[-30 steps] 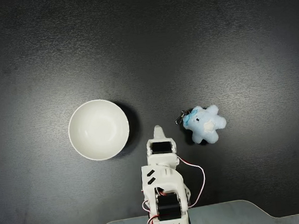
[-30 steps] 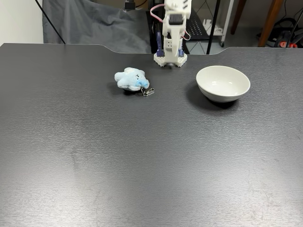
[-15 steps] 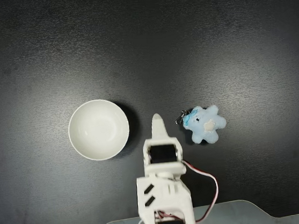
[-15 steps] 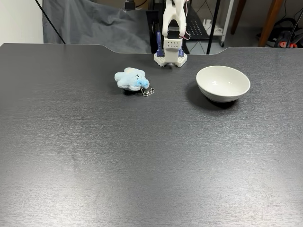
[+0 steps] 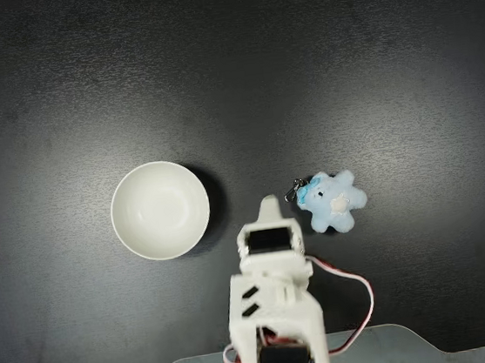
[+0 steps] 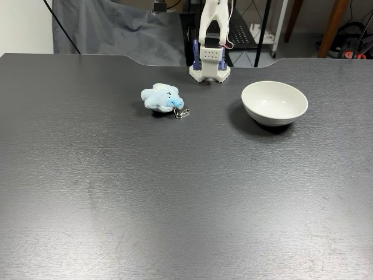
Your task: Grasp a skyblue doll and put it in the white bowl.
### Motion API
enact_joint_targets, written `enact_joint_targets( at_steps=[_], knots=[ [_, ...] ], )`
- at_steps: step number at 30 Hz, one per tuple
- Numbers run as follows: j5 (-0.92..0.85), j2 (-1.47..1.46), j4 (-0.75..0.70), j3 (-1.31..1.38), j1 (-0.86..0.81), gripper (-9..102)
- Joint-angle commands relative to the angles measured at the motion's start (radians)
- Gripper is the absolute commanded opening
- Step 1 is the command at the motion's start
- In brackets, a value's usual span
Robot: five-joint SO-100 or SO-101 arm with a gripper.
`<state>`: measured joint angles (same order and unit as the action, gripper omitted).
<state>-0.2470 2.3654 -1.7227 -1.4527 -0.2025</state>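
Observation:
The skyblue doll (image 5: 334, 202) lies flat on the black table, its metal clip (image 5: 296, 190) pointing toward the arm. The white bowl (image 5: 160, 210) stands upright with nothing inside, to the left in the overhead fixed view. My gripper (image 5: 268, 203) hovers between them, nearer the doll, and its fingers read as one narrow tip, shut on nothing. In the fixed view from the front, the doll (image 6: 161, 97) is left of the arm's base (image 6: 210, 58) and the bowl (image 6: 274, 102) is to the right.
The arm's white body (image 5: 274, 305) with a red wire (image 5: 361, 299) rises over the table's near edge. Behind the table hang a grey cloth (image 6: 116, 29) and some cables. The black tabletop (image 6: 175, 192) stretches wide in front.
The arm has risen toward the overhead camera, and its tip has swung a little to the right, closer to the doll. Doll and bowl have not moved.

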Motion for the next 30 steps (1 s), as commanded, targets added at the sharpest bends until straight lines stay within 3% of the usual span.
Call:
enact_joint_targets(
  at_steps=[1, 8, 12, 22, 30],
  knots=[
    [-0.126, -0.072, -0.049, 0.035, -0.15, 0],
    [-0.199, -0.272, -0.049, 0.031, -0.511, 0],
    [-0.253, -0.388, -0.049, 0.014, -0.617, 0],
    [-0.337, -0.506, -0.048, -0.181, -0.624, 0],
    [-0.337, -0.522, -0.046, -0.19, -0.635, 0]
  ],
)
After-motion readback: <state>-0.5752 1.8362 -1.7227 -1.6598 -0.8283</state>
